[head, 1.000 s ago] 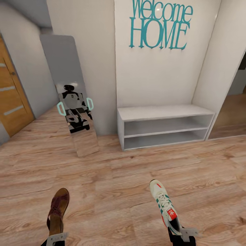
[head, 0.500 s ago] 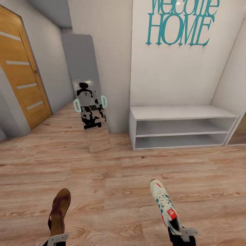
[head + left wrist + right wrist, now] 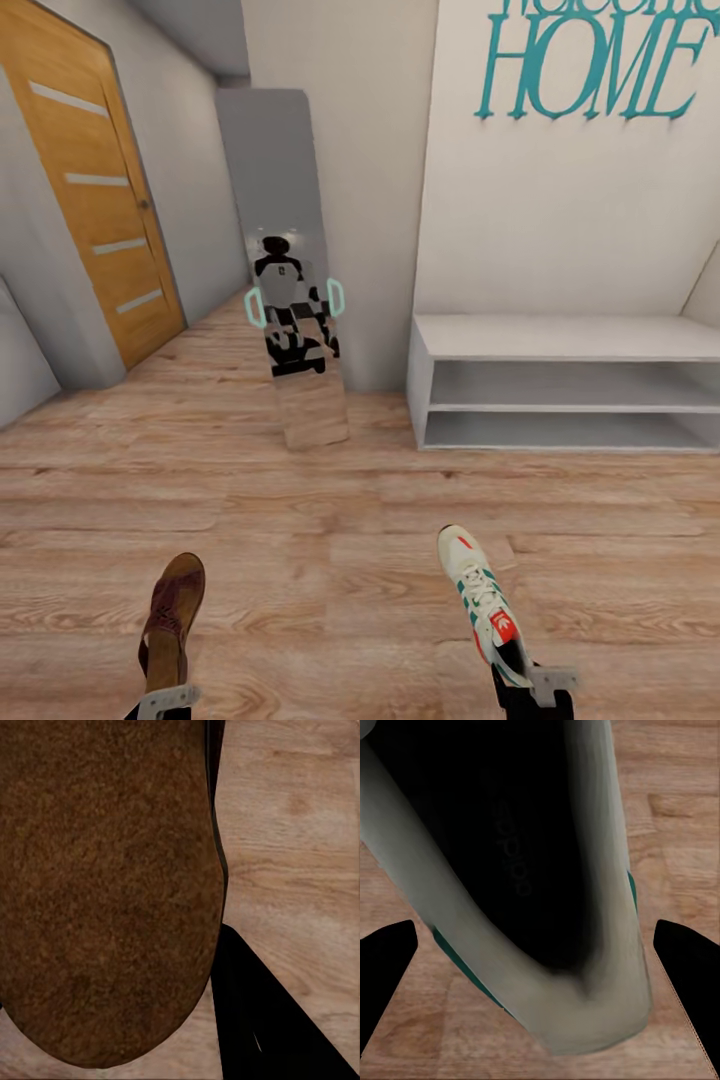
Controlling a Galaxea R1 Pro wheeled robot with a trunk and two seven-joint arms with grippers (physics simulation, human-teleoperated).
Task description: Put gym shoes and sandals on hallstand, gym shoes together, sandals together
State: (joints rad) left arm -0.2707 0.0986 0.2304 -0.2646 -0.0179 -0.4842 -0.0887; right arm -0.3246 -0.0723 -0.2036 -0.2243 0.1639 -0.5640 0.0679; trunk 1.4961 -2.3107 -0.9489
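Head view: left gripper (image 3: 163, 700) holds a sandal (image 3: 172, 618), right gripper (image 3: 533, 690) a gym shoe (image 3: 482, 602), both toes forward; white bench (image 3: 560, 380) ahead-right is the hallstand.

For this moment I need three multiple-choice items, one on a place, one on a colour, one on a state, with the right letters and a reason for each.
1. Where does the mirror stand?
A. Between the wooden door and the white bench
B. To the right of the bench
C. Flat on the floor

2. What colour are the wall letters?
A. Red
B. Teal
C. Black

3. What does the left gripper hold?
A. A gym shoe
B. Nothing
C. A sandal

Answers:
1 A: it leans on the wall with the wooden door to one side and the white bench to the other.
2 B: "HOME" is teal on white.
3 C: the brown sandal sticks out from it; the gym shoe is in the right gripper.
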